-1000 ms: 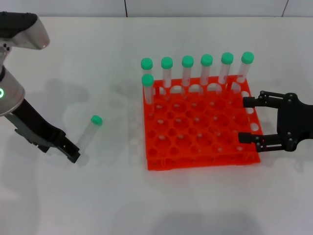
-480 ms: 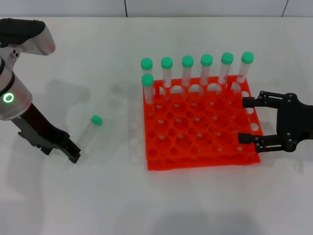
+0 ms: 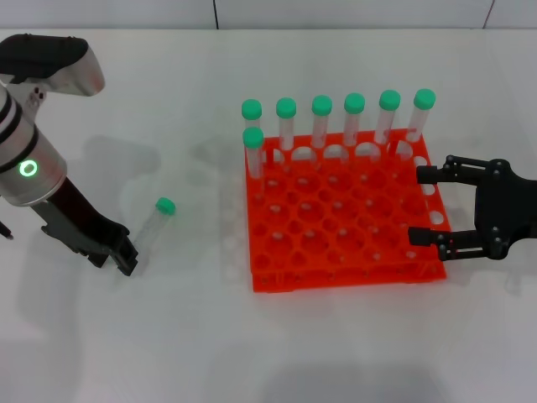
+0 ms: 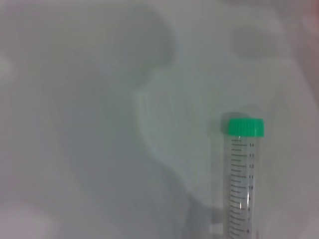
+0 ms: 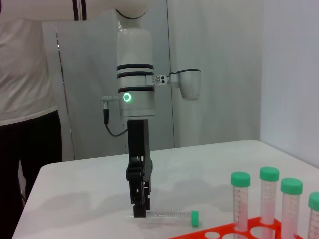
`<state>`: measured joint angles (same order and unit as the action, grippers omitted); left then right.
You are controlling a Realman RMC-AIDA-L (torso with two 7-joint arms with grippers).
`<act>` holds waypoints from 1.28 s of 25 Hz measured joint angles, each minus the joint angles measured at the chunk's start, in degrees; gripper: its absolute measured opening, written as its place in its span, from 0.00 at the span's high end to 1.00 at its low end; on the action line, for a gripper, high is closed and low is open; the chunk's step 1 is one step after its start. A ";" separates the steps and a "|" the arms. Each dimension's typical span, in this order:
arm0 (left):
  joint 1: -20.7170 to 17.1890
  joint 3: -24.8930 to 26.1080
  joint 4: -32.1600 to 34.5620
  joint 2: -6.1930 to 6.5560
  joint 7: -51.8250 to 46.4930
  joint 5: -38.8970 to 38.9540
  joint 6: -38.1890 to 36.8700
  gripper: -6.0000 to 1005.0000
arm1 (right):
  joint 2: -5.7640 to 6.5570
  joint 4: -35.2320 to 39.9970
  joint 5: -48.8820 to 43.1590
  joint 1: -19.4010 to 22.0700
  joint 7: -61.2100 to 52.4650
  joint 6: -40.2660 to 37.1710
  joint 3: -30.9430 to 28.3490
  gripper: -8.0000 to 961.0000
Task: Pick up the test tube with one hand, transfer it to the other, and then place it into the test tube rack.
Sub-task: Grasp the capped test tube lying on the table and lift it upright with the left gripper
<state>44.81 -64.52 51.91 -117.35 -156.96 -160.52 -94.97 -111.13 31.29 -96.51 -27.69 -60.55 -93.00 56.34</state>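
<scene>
head view: seven capped tubes (image 3: 321,122) upright in orange rack (image 3: 344,218), apparently empty.

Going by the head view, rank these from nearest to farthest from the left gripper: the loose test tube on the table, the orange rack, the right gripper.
1. The loose test tube, lying on the table right beside the left gripper, its base end by the tip.
2. The orange rack, mid-table, toward the robot's right.
3. The right gripper, at the rack's far right edge.
</scene>
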 joint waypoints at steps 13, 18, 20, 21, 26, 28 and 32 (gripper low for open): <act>1.17 -0.35 -1.09 -0.68 -0.01 -0.35 1.56 0.56 | -0.16 0.00 0.00 -0.06 0.00 0.10 0.00 0.11; 2.34 -2.49 -3.81 -0.76 -0.02 -0.45 2.70 0.57 | -0.29 0.00 0.00 -0.08 0.00 0.09 0.00 0.11; 2.51 -2.93 -3.95 -0.83 -0.05 -0.49 2.79 0.57 | -0.30 0.00 0.00 -0.06 0.00 0.03 0.00 0.11; 2.54 -3.11 -3.94 -0.87 -0.10 -0.51 2.80 0.57 | -0.30 0.00 0.00 -0.03 0.00 -0.01 0.00 0.11; 2.58 -3.47 -3.96 -0.80 -0.47 -0.55 2.87 0.57 | -0.36 0.44 0.00 0.14 -0.04 -0.07 -0.03 0.11; 2.56 -3.62 -4.03 -0.81 -0.46 -0.95 3.01 0.57 | -0.40 0.46 0.00 0.13 -0.06 -0.06 0.00 0.11; 2.55 -4.20 -3.11 -1.05 -0.73 -1.89 3.18 0.61 | -0.40 0.56 0.01 0.01 -0.08 0.05 -0.10 0.11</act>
<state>47.36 -68.71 48.80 -118.41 -157.69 -162.41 -91.79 -111.53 31.85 -96.50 -27.67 -60.63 -92.95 56.24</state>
